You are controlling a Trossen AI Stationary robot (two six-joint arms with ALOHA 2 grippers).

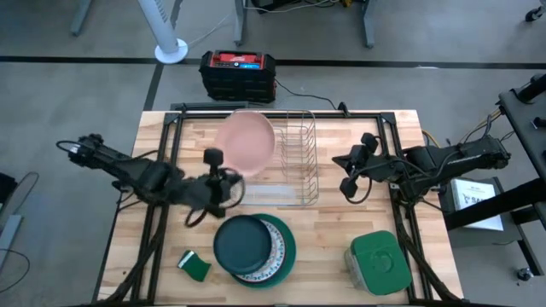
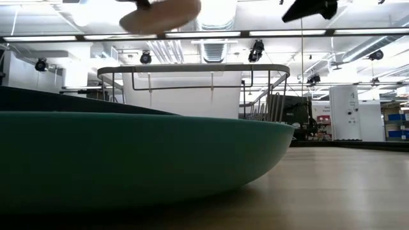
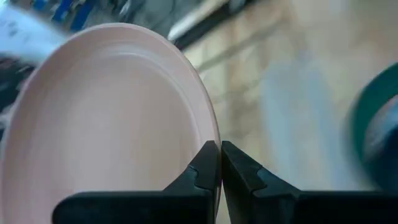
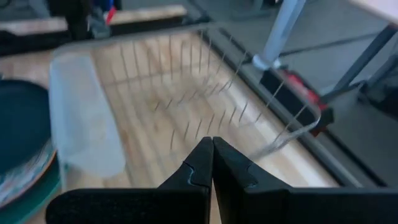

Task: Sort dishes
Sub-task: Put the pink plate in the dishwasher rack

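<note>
Left gripper (image 3: 220, 163) held the salmon-pink plate (image 1: 246, 142) aloft.
I saw its jaws clamped on the plate rim beside the wire rack (image 1: 300, 159); right gripper (image 4: 212, 158) jaws shut, empty; remaining plates (image 1: 252, 247) stacked on the tabletop (image 1: 324, 247).

Bright teal-green plate (image 2: 147, 160) fills foreground, resting on wooden tabletop (image 2: 345, 191); dark teal plate (image 2: 57, 101) edge shows just above it (stacked on top). Wire dish rack (image 2: 198, 86) stands behind, with white tray inside. Salmon-pink plate (image 2: 160, 16) hangs high, near top edge. Dark arm part (image 2: 310, 9) at upper right.
</note>
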